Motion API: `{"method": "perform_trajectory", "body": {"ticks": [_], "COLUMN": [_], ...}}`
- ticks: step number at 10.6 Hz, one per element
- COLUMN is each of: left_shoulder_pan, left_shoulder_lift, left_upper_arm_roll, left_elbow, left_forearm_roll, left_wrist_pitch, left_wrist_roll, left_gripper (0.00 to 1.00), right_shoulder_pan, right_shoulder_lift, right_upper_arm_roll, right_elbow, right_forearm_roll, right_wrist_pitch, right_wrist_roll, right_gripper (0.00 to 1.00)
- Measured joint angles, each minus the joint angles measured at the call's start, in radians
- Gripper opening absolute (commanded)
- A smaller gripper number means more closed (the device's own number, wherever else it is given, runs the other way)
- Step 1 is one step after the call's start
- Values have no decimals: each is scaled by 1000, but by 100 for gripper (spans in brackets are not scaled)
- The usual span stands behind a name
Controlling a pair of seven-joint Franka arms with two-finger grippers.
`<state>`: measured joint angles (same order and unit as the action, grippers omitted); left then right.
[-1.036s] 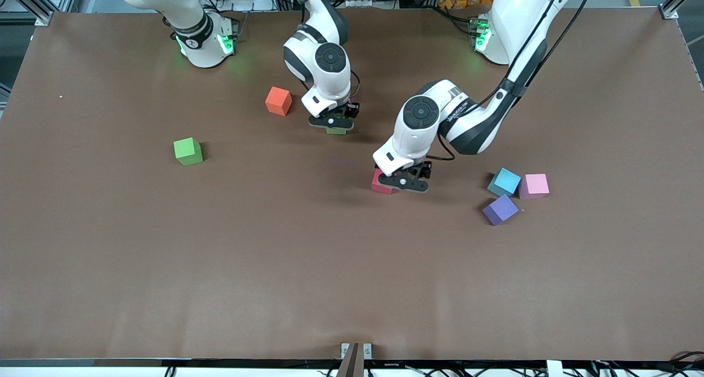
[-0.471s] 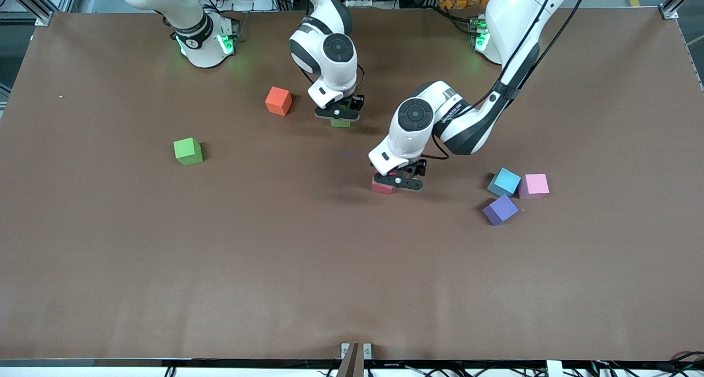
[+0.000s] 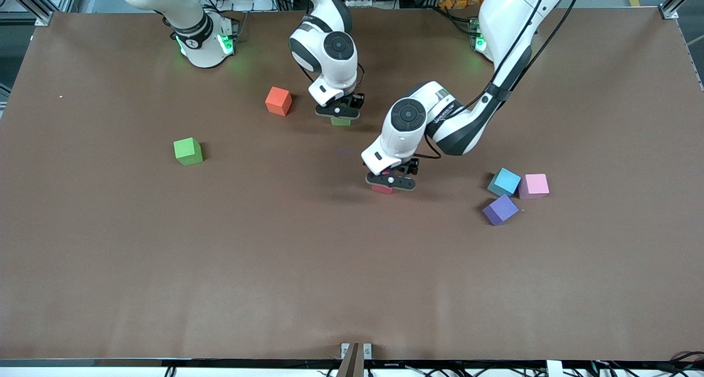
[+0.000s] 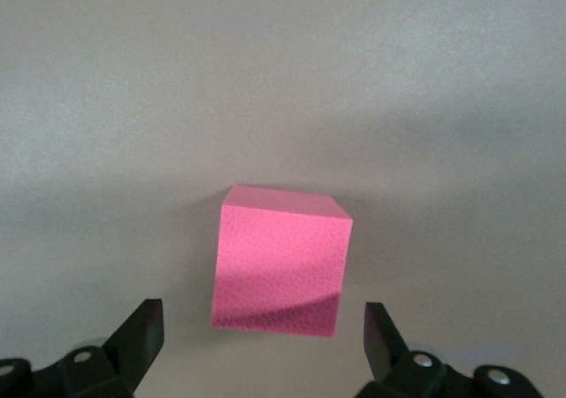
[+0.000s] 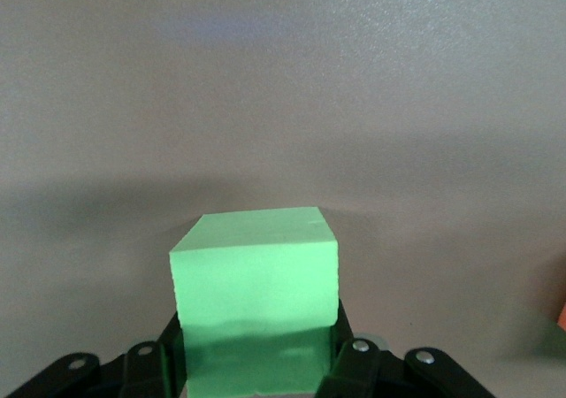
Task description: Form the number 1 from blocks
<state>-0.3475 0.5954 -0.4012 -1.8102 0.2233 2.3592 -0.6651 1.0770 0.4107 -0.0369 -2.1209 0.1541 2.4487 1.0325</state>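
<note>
Near the middle of the brown table (image 3: 165,267), most of the red cube (image 3: 381,189) is hidden in the front view under the left gripper (image 3: 390,181), with only a thin red edge showing below the black jaws. The left wrist view shows more: the red cube (image 4: 281,261) sits on the table between the two jaw tips with clear gaps on either side, so the jaws stand released and nothing is grasped. The right gripper (image 3: 337,111) is likewise on top of its block, and only a sliver of the green cube (image 3: 341,121) shows beneath it from the front; in the right wrist view the green cube (image 5: 256,294) fills the space between the jaws, which are clenched against its sides, and its lower part is cut off by the frame edge. This held green cube is beside the orange cube (image 3: 278,100), farther from the front camera than the red one. A second green cube (image 3: 188,151) lies alone toward the right arm's end of the table. Toward the left arm's end, the purple cube (image 3: 500,209), the light blue cube (image 3: 504,181) and the light pink cube (image 3: 533,185) cluster close together, the purple one nearest the front camera.
</note>
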Motion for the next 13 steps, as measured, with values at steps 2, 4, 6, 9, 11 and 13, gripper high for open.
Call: {"method": "perform_trajectory", "body": {"ticks": [2, 4, 6, 9, 11, 13], "left_shoulder_pan": [-2, -9, -24, -28, -33, -36], "left_shoulder_lift": [16, 27, 34, 48, 59, 68], "left_upper_arm_roll": [0, 7, 23, 34, 39, 40], "left_elbow": [10, 17, 22, 29, 36, 38], "left_forearm_roll": [0, 0, 0, 0, 0, 0], "left_wrist_pitch": [19, 26, 35, 43, 55, 66], "left_wrist_roll": [0, 0, 0, 0, 0, 0], "left_gripper": [100, 100, 100, 100, 100, 94], "right_shoulder_pan": [3, 3, 3, 6, 9, 10], "right_shoulder_lift": [-5, -5, -6, -6, -7, -12], "right_upper_arm_roll": [0, 0, 0, 0, 0, 0], "right_elbow": [-11, -12, -12, -12, -12, -12], "right_forearm_roll": [0, 0, 0, 0, 0, 0], "right_wrist_pitch": [16, 16, 15, 12, 5, -14], "right_wrist_roll": [3, 5, 7, 19, 20, 20], "right_gripper": [0, 0, 0, 0, 56, 100]}}
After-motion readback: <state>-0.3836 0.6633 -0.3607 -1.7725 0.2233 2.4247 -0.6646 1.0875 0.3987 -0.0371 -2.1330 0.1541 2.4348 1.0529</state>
